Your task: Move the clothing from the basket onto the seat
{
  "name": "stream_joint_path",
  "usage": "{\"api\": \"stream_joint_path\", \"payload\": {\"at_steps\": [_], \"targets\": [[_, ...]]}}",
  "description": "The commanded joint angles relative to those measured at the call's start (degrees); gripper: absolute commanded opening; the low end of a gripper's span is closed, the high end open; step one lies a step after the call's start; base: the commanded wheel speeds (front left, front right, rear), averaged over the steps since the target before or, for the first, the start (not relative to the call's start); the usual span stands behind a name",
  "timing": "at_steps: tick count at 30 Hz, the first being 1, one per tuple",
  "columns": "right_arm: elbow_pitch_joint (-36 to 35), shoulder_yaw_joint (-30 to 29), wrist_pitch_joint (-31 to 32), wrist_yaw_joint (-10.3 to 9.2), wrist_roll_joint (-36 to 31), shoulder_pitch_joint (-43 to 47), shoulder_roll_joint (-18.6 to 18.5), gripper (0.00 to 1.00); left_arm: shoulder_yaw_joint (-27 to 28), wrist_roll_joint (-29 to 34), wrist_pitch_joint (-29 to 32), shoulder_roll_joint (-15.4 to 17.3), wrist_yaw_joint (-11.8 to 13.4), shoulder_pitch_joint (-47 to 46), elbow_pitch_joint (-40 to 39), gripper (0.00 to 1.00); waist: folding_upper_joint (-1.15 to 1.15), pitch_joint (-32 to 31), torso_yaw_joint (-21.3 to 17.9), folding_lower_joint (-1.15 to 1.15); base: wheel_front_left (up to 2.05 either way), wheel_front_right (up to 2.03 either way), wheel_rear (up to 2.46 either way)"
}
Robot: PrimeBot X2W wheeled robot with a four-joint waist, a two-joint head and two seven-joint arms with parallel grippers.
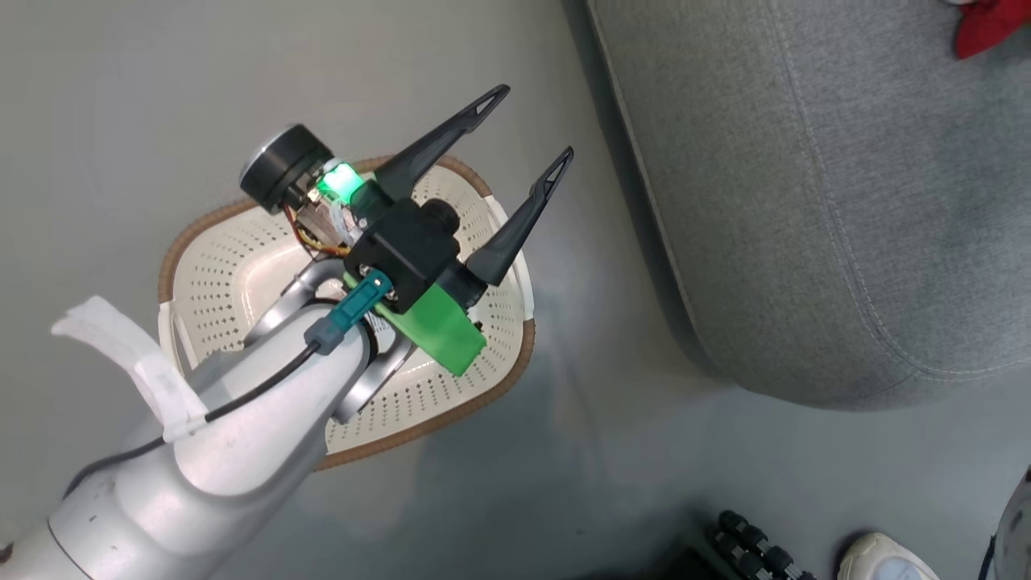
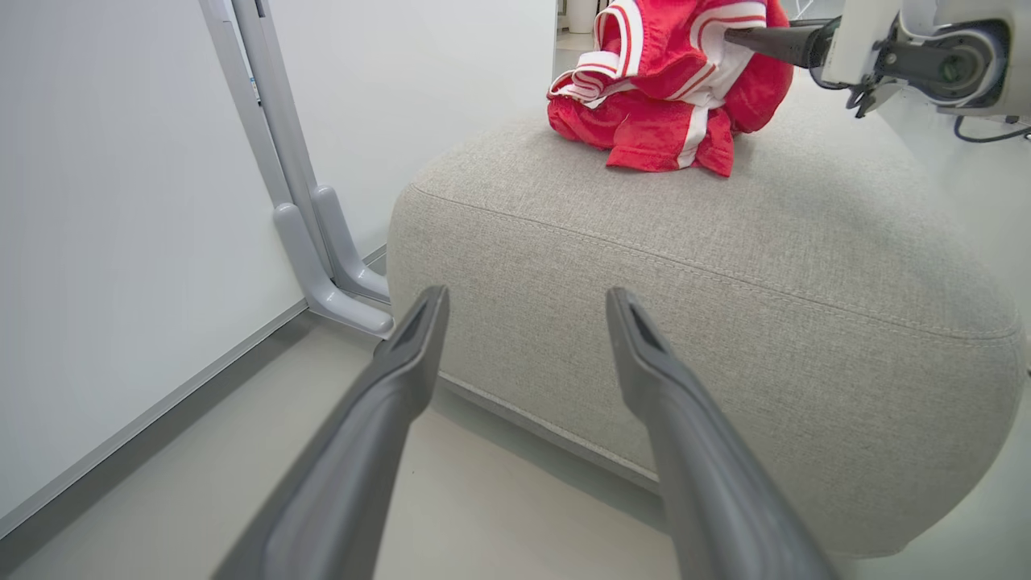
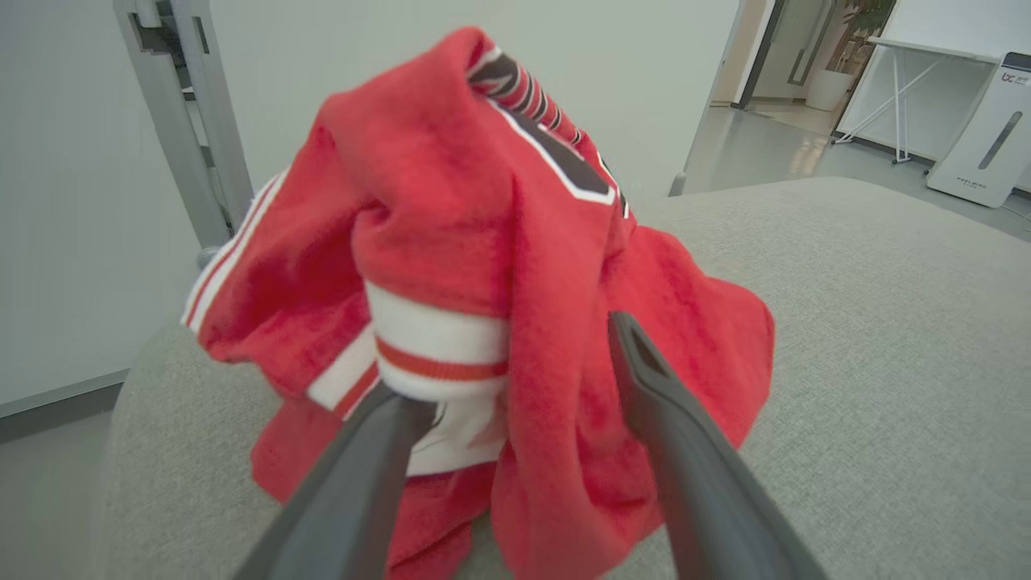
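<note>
The soft red sports clothing with white stripe trim lies in a crumpled heap on top of the large light-grey fabric-upholstered seat, one fold showing black-and-white numerals. The right pincer is at the heap with its two dark fingers spread wide. Cloth is bunched between and over them, but nothing is clamped. The left pincer also stands open and empty, poised above the small cream-white perforated plastic basket with a brown woven-look rim, which sits on the grey floor just beside the seat. What shows of the basket's inside past the arm is bare, though the arm hides part of it, so I cannot say for certain that it is emptied. The clothing looks light, limp and shapeless: it should sag from any hold, drape over the fingers and trail its loose ends. It seems in no way fragile. Its fleecy surface probably gives good friction, so slipping is less of a worry than snagging on a fingertip. The surest place to take it would be a thick gathered fold or the banded white hem — not a single thin layer, which would likely pull free.
</note>
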Motion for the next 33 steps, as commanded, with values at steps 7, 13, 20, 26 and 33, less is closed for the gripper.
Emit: {"api": "stream_joint_path", "payload": {"at_steps": [7, 13, 20, 26, 33], "targets": [[-8.58, 1.79, -0.1, -0.04, 0.72, 10.79, 1.3, 1.0, 0.9, -2.27, -2.41, -0.16, 1.93, 5.24, 1.85, 1.0, 0.0, -8.15, 0.8, 0.0, 0.0, 0.0, 0.0], [-16.76, 5.36, -0.1, -0.04, 0.69, 19.82, 3.45, 1.0, 2.73, -4.26, -3.72, 0.2, 3.9, 10.05, 2.58, 1.0, 0.0, -13.34, 2.03, 0.0, 0.0, 0.0, 0.0], [-23.6, 9.82, -0.09, -0.04, 1.38, 26.86, 5.9, 1.0, 6.43, -6.36, -4.45, 0.03, 6.15, 15.71, 2.63, 1.0, 0.0, -18.0, 4.88, 0.0, 0.0, 0.0, 0.0], [-27.19, 13.76, -0.09, -0.04, 0.68, 30.84, 7.78, 1.0, 11.31, -5.87, -4.46, -0.54, 7.13, 20.11, 1.21, 1.0, 0.0, -21.18, 7.77, 0.0, 0.0, 0.0, 0.0], [-28.33, 17.59, -0.09, -0.04, -0.1, 33.96, 8.84, 1.0, 17.73, -4.29, -4.43, -1.82, 6.7, 24.84, 0.31, 1.0, 0.0, -24.96, 11.44, 0.0, 0.0, 0.0, 0.0]]}}
